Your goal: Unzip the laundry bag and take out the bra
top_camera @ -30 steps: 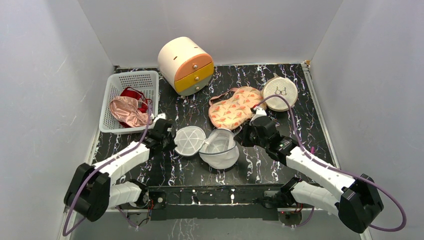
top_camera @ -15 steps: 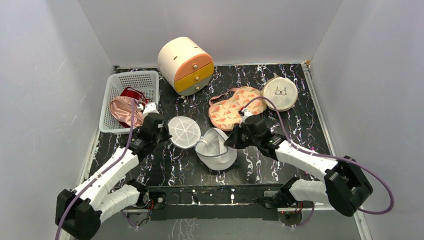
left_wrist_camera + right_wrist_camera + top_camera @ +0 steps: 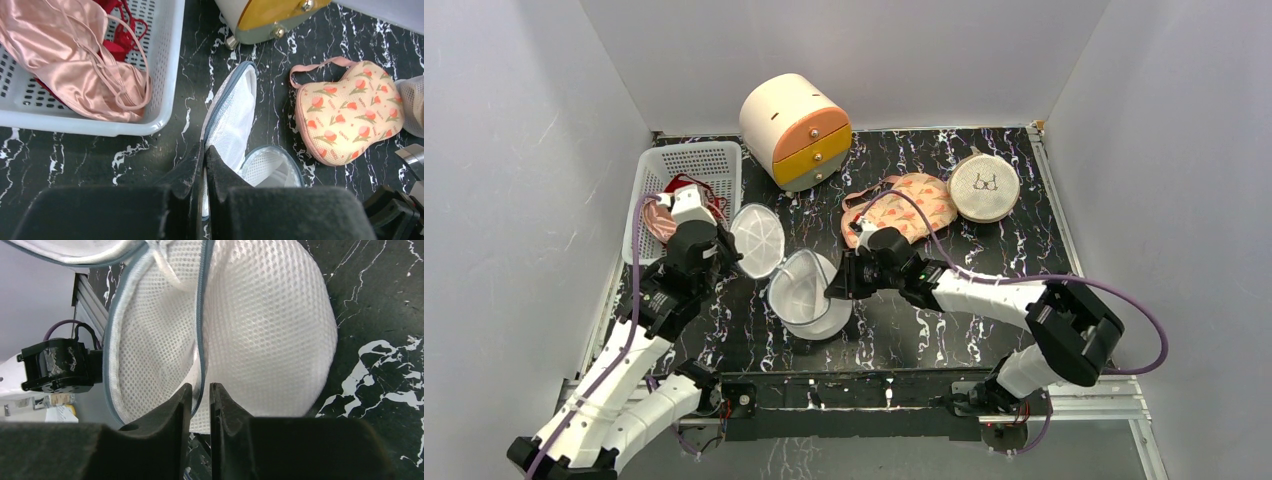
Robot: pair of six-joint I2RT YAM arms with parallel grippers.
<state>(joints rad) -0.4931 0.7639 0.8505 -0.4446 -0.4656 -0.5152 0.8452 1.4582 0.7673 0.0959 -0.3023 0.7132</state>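
Left wrist view: left pincer [image 3: 204, 148] clamped shut on laundry bag [image 3: 231, 117] lid edge, bag lying just ahead. Right pincer [image 3: 201, 386] jaws barely parted astride bag rim; grip cannot be told.

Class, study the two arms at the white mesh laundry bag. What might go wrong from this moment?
1. The left gripper pinches only the thin edge of the lid flap of the laundry bag; the mesh may slip free.
2. The rim band runs between the right gripper's nearly closed jaws. Its hold looks uncertain, so the bag may sag or drag.
3. The peach-patterned bag lies just behind the right arm, which might sweep it.
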